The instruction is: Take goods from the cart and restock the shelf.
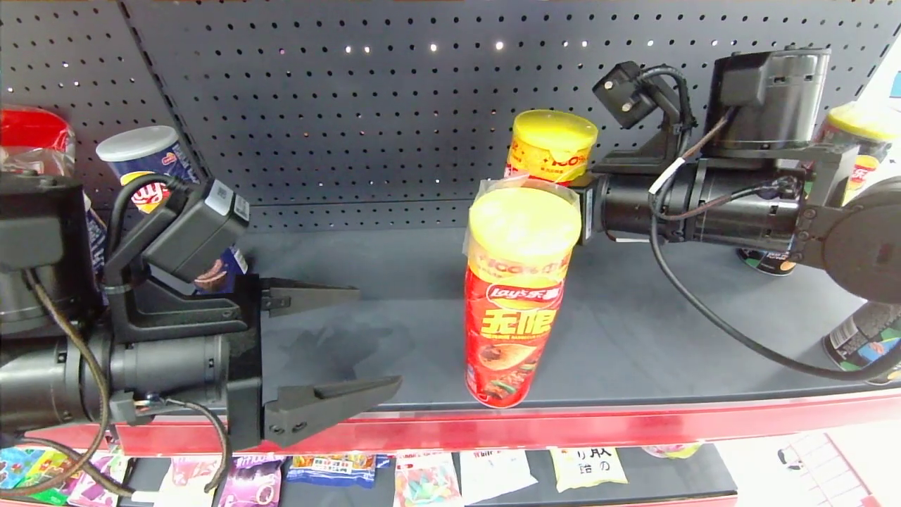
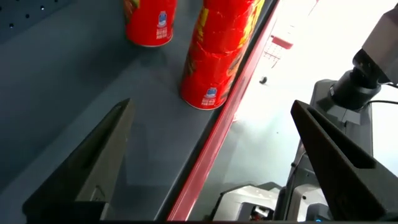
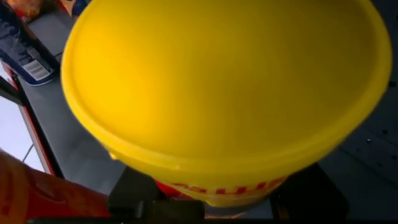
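Chip cans stand along the shelf (image 1: 394, 267), a grey deck with a red front lip (image 1: 633, 422) and a dark pegboard back (image 1: 352, 105). At the left end, against the back, are a red-topped container (image 1: 28, 130) and, just beside it, a blue can (image 1: 144, 155) with a pale grey lid, standing tilted.

In front of these, the left gripper (image 1: 380, 336) hovers over the shelf's front left part. Its jaws are spread wide with nothing between them, one finger over the deck and the other out over the red lip.

Near the middle, the front can (image 1: 517, 303), red with a yellow lid, stands upright close to the front lip. Just behind it, toward the pegboard, the rear can (image 1: 552, 144) of the same kind is also upright.

The right gripper (image 3: 230, 196) comes in from the right end and grips the rear can, its fingers (image 3: 155, 199) pressed against the red body just under the yellow lid.

Behind the right arm, at the right end, stands another yellow-lidded can (image 1: 855, 127). A dark can (image 1: 862, 341) is near the front right corner.

Below the shelf, a lower shelf (image 1: 669, 479) carries a row of snack packets (image 1: 426, 479).
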Tool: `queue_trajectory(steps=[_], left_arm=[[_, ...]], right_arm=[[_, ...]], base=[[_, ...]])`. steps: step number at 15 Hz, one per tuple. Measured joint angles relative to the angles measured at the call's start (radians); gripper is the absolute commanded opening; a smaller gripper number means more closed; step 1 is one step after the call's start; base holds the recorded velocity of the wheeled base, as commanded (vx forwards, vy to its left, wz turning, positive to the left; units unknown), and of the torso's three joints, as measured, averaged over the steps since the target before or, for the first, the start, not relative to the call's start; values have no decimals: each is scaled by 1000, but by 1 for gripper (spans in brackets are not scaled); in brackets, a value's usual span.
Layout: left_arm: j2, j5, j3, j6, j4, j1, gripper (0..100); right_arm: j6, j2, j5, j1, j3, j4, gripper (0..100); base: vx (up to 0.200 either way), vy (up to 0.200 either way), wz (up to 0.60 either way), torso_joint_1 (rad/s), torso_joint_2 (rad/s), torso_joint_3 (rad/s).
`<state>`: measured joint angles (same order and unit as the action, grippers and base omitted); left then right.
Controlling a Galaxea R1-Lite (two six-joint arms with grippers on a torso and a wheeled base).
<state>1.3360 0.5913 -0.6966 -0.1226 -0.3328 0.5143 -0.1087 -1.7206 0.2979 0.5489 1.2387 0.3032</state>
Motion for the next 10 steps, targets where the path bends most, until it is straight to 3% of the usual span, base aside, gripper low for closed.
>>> queue_trajectory(steps=[10], left_arm=[[-6,-1,-2,0,0,-12,100]], right_arm=[[11,21,-1,28,-37,-1,0]], base=[[0,0,0,0,0,0]])
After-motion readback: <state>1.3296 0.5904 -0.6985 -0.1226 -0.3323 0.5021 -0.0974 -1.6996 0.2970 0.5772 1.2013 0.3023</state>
